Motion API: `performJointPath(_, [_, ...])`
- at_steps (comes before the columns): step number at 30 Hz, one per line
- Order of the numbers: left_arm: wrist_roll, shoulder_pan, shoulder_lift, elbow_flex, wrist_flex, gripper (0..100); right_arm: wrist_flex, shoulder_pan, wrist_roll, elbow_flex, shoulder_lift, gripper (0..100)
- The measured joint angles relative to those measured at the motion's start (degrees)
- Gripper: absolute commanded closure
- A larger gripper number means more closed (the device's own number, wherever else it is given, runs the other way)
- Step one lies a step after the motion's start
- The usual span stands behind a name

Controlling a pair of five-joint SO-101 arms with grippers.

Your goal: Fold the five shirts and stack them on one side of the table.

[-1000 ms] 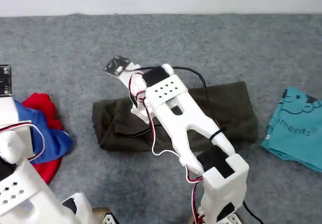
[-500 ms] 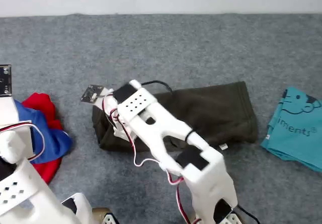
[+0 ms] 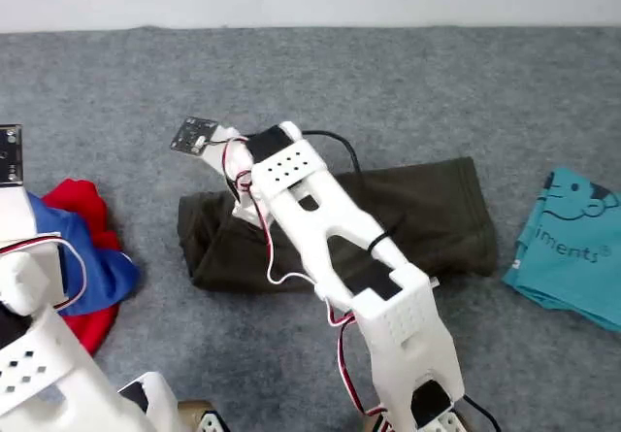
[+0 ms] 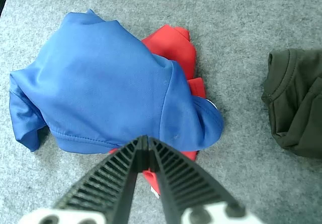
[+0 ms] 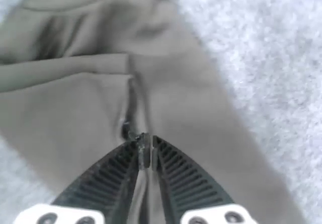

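A dark olive shirt lies folded across the middle of the grey table. My right gripper is down on its left part. In the right wrist view the gripper is shut, and a crease of the olive shirt runs up into its tips. A blue shirt lies crumpled on top of a red shirt at the table's left. My left gripper hangs shut high above the blue shirt, holding nothing. A teal shirt lies folded at the right edge.
The grey carpet-like table top runs back to a white wall. The right arm's white links and cables cross over the olive shirt. The left arm's base stands at the front left corner.
The right arm swung left to the olive shirt's left end, then came back a little toward the far side. The shirt's left end still lies creased. The left arm has kept still.
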Motion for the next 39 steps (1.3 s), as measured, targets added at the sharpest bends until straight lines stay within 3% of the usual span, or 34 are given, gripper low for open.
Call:
performJointPath(7, [0.00, 0.00, 0.00, 0.00, 0.00, 98, 15.30, -1.93, 0.09, -3.25, 0.00, 99.0])
performJointPath(10, [0.00, 0.00, 0.00, 0.00, 0.00, 98, 16.79, 0.44, -1.93, -3.25, 0.00, 99.0])
performJointPath(15, [-0.44, 0.00, -0.09, 1.41, 0.09, 98, 16.88, 10.11, -5.54, -1.85, -2.46, 99.0])
performJointPath(23, [-5.80, 0.00, -0.09, 8.26, 0.09, 98, 16.88, 29.19, -6.07, 15.30, -16.09, 98.6])
performJointPath(27, [-6.24, 0.00, -0.09, 8.97, 0.09, 98, 16.70, 37.19, -6.33, 17.67, -18.64, 88.5])
performJointPath(31, [-6.42, 0.00, -0.09, 8.97, 0.09, 98, 14.15, 39.91, -10.20, 17.85, -18.64, 73.4])
performJointPath(39, [-8.79, 0.00, -0.09, 8.97, 0.09, 98, 6.07, 43.69, -19.34, 17.85, -13.63, 72.4])
